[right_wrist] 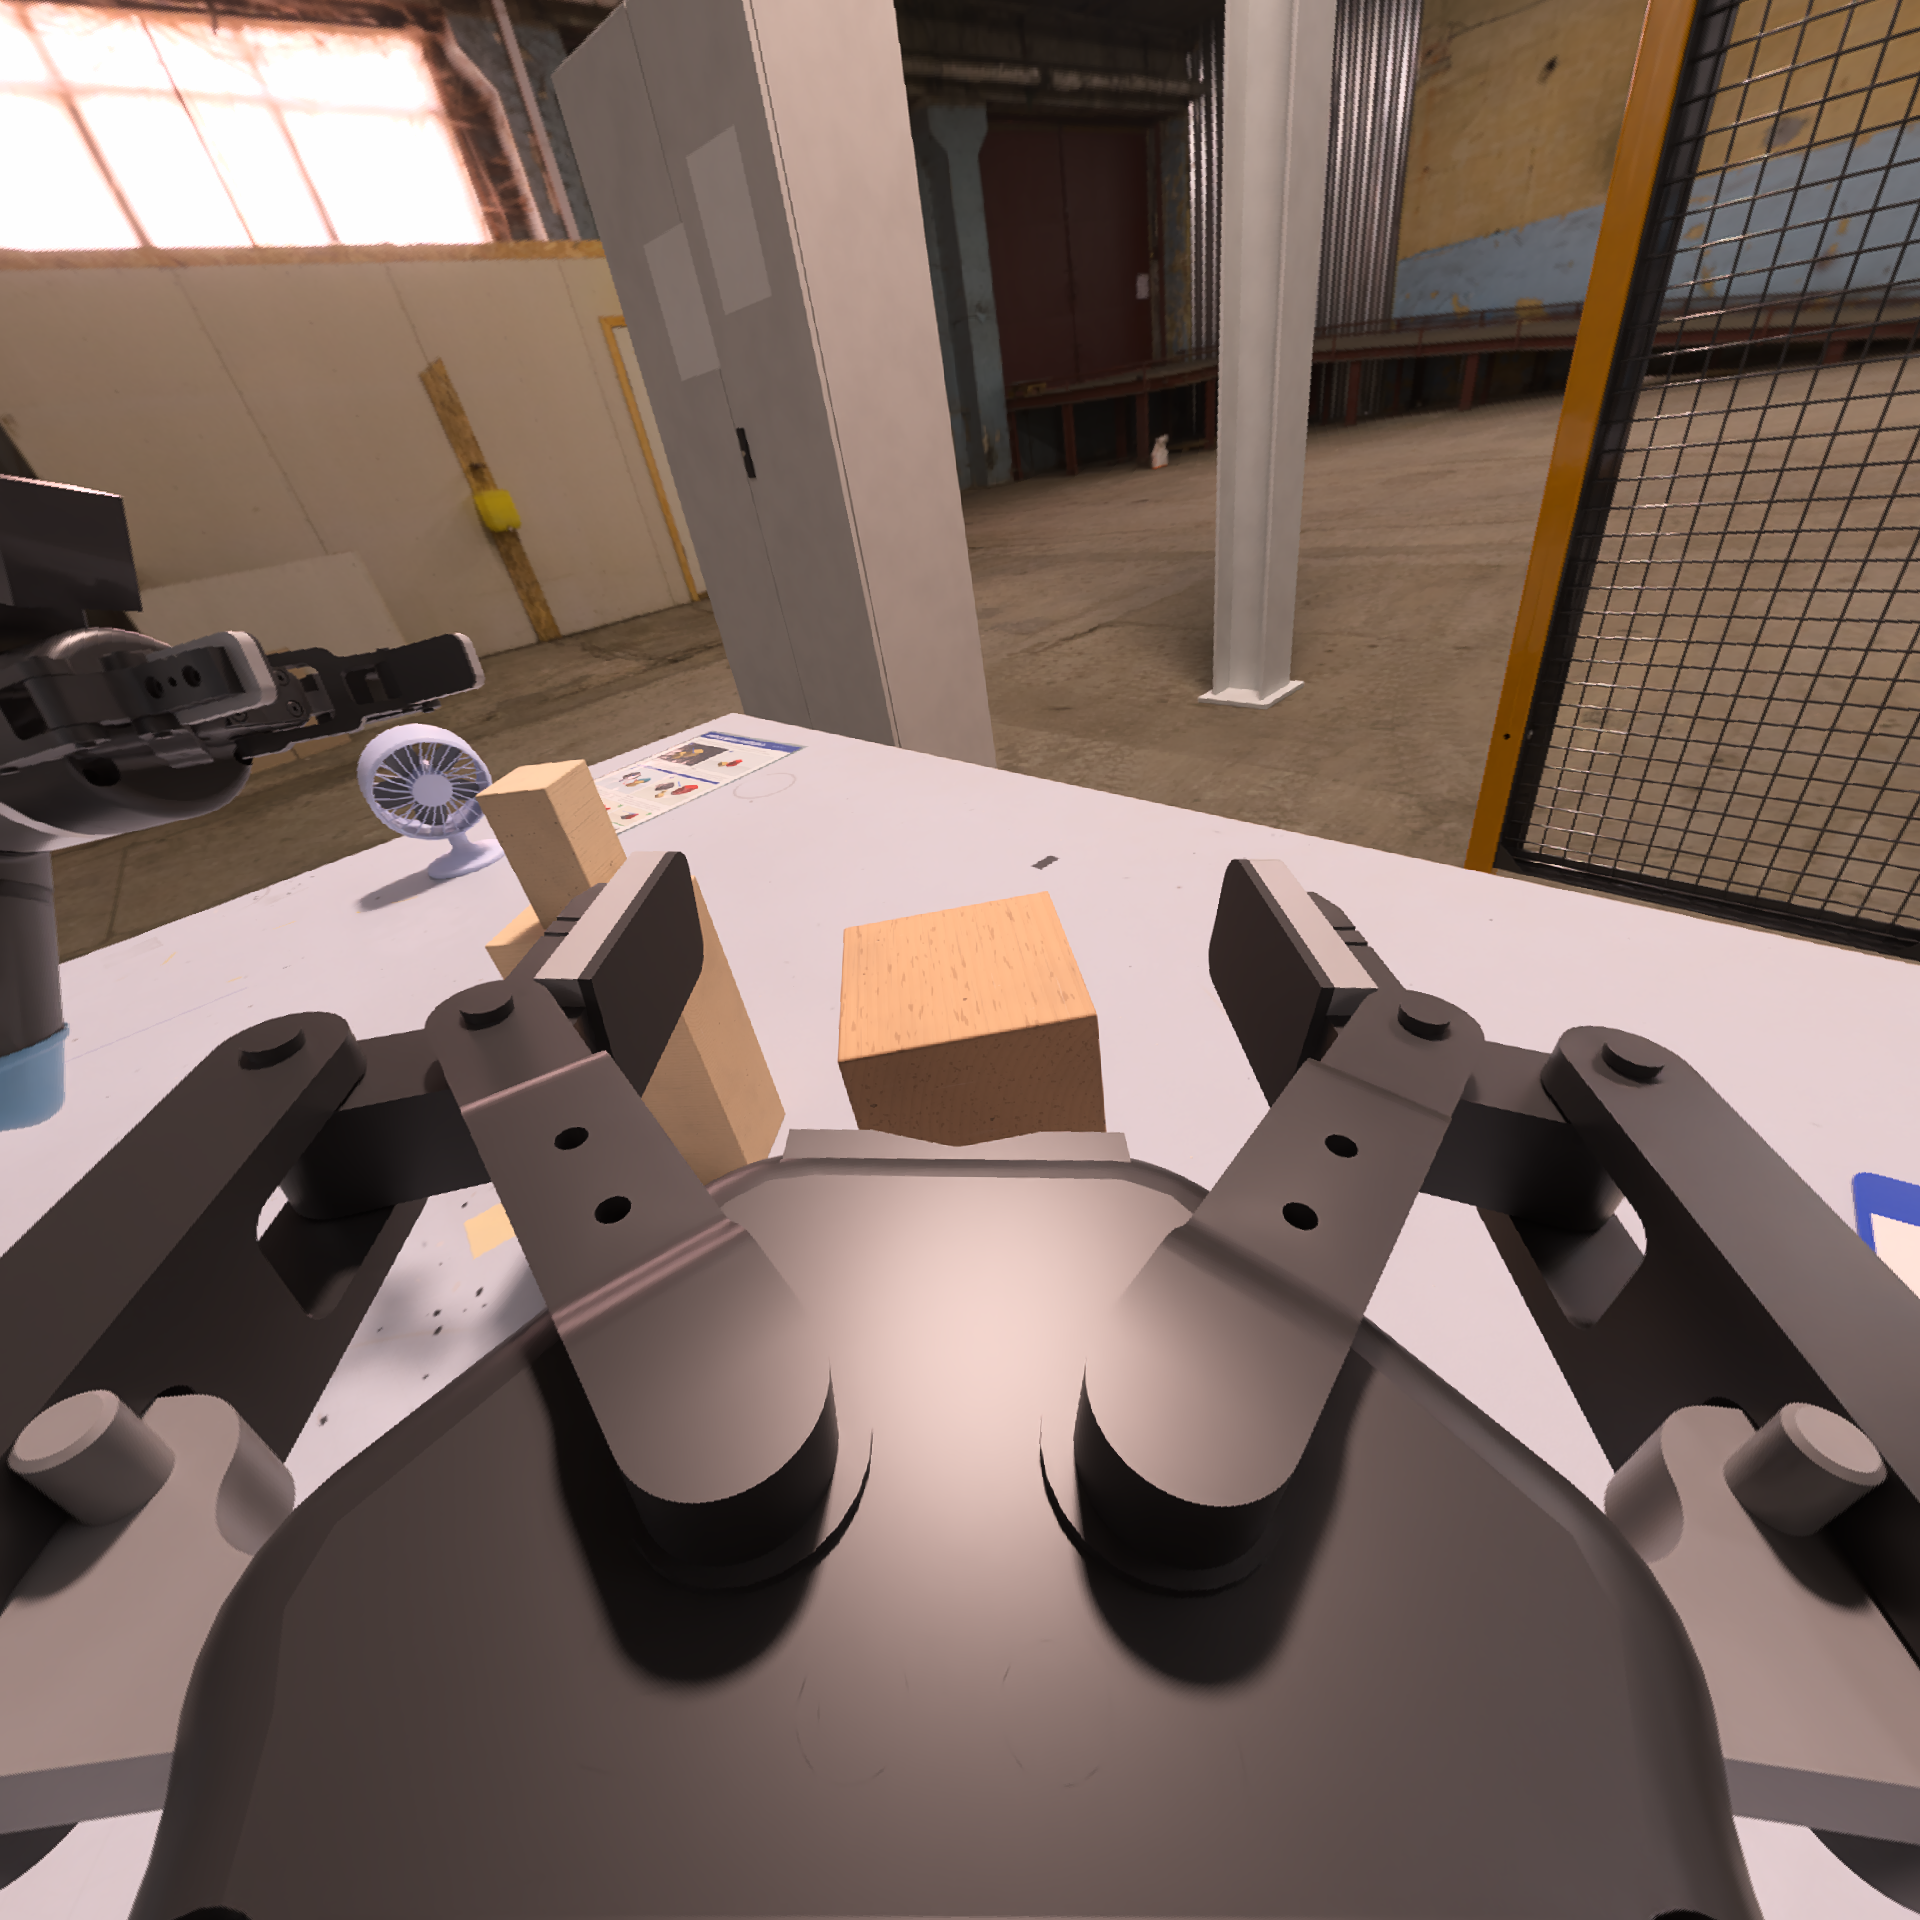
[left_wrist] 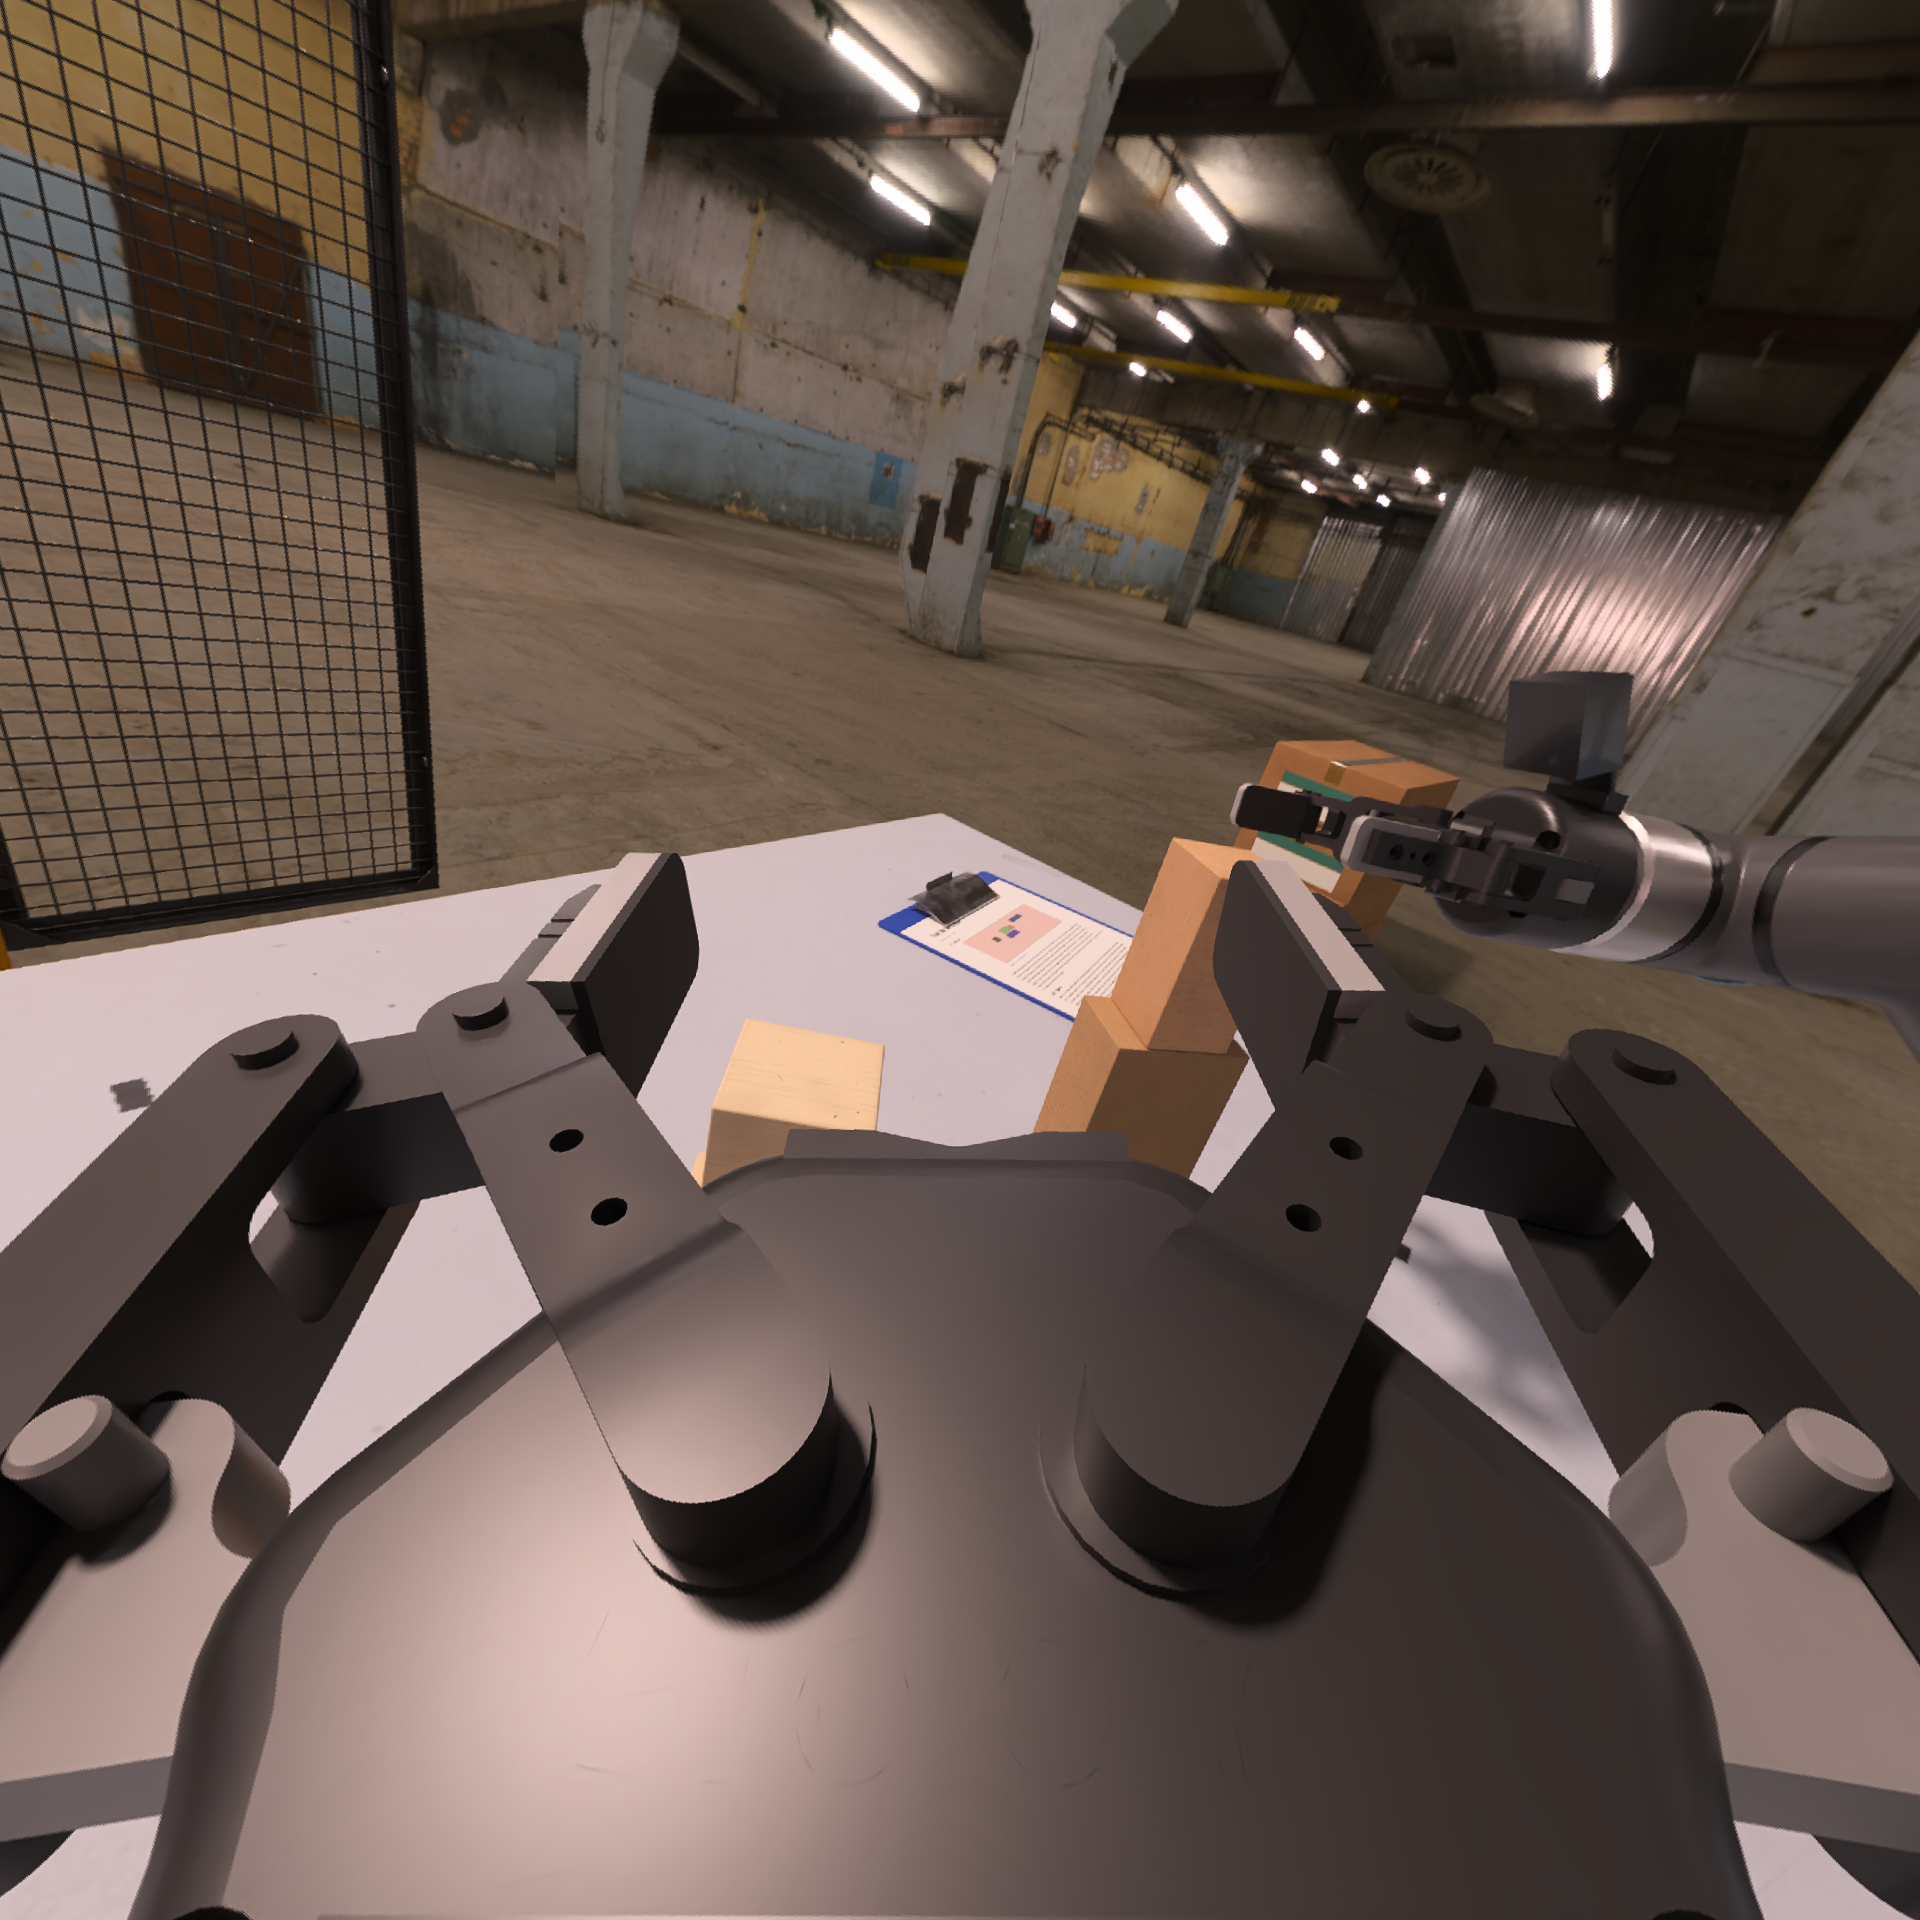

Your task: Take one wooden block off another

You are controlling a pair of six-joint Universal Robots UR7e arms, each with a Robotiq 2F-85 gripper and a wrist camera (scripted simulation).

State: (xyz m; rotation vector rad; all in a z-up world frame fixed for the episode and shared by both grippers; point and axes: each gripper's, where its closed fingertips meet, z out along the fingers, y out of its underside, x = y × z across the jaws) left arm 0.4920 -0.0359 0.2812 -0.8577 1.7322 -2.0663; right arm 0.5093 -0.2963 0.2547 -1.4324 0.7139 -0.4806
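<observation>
So the stack is two wooden blocks: the upper block (left_wrist: 1179, 951) sits upright and a little off-centre on the lower block (left_wrist: 1138, 1091), out in the middle of the pale table (left_wrist: 312, 1018). There's also a separate group of paler wooden blocks on the table just beside the stack, not touching it as far as I can tell. The left end effector (left_wrist: 951, 940) has its fingers spread wide with nothing between them, low and close, aimed more at the paler blocks than the stack, which is off by its right-hand finger. The right end effector (right_wrist: 951, 940) is also wide open and empty, with the stack sitting right in its gap and the paler blocks off by its left-hand finger. Honestly my worry is that either arm closes on a paler block instead of the top one. The other is a finger brushing that upper block on the way in, which would probably knock it over or shove the bottom one along. Farther out there's a clipboard (left_wrist: 1013, 951), a small desk fan (right_wrist: 426, 795) and a printed sheet (right_wrist: 701, 774), all well clear.
</observation>
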